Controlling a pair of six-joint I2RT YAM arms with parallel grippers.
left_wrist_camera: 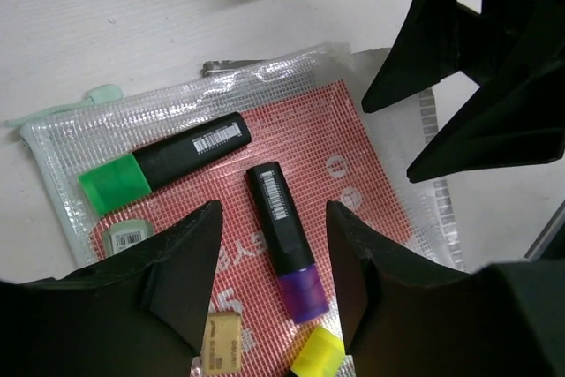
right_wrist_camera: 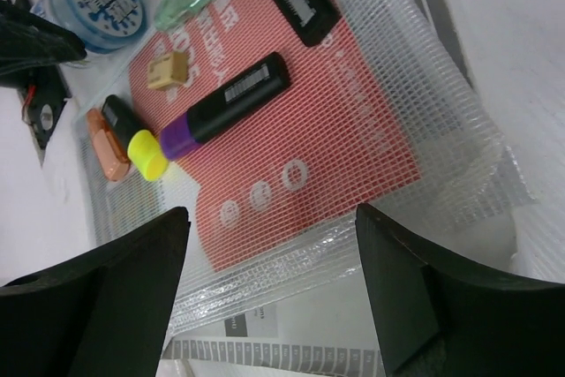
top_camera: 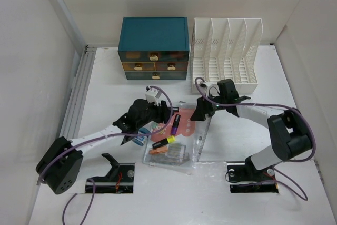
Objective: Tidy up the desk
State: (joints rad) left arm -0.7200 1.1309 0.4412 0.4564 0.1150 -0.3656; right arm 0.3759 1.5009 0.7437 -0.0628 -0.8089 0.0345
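left gripper [left_wrist_camera: 272,216] jaws apart, straddling purple highlighter [left_wrist_camera: 284,245] at frame centre on mesh pouch [left_wrist_camera: 380,174]; right gripper [right_wrist_camera: 269,218] likewise apart. highlighter judged light, rigid, slick: pinch mid-barrel.

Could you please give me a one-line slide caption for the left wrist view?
Open left gripper above a purple-capped marker lying on a mesh pouch, beside a green-capped marker.

The pouch [right_wrist_camera: 441,103] is clear glossy plastic with a woven grid, the purple marker [right_wrist_camera: 234,99] on it smooth black plastic, the surface [left_wrist_camera: 106,24] matt white.
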